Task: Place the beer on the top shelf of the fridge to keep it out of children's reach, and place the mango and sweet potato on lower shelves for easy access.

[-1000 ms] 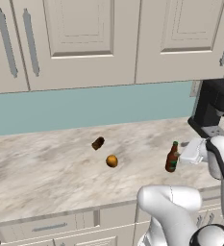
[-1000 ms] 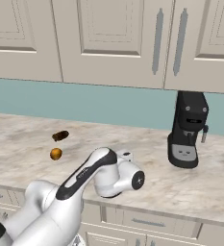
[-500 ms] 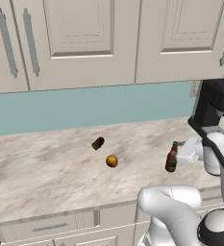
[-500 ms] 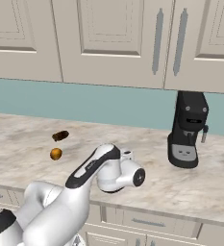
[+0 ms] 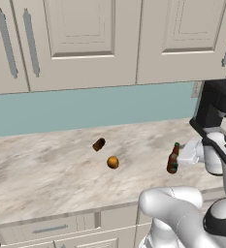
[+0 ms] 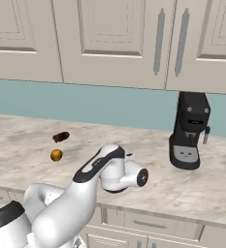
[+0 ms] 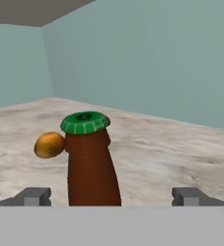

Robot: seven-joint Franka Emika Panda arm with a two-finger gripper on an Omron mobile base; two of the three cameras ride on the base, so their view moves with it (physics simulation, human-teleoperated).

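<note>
1. Marbled beige counter point(image 5: 46, 174) fills the middle band of my left base view, with beige panelled cupboards point(image 5: 85, 43) above it and a black coffee machine point(image 5: 214, 109) at the right edge
2. I see the beer point(image 5: 173, 159) upright at right of centre, its cap green in the hand view
3. I read the gripper point(image 7: 111, 196) as fully spread and holding nothing; the bottle neck rises between its fingertips point(image 7: 34, 196), nearer the left one, untouched
4. I find the mango point(image 5: 113, 162) at frame centre, well left of the bottle
5. I note the sweet potato point(image 5: 99, 144) just up and left of the mango, apart from it
</note>
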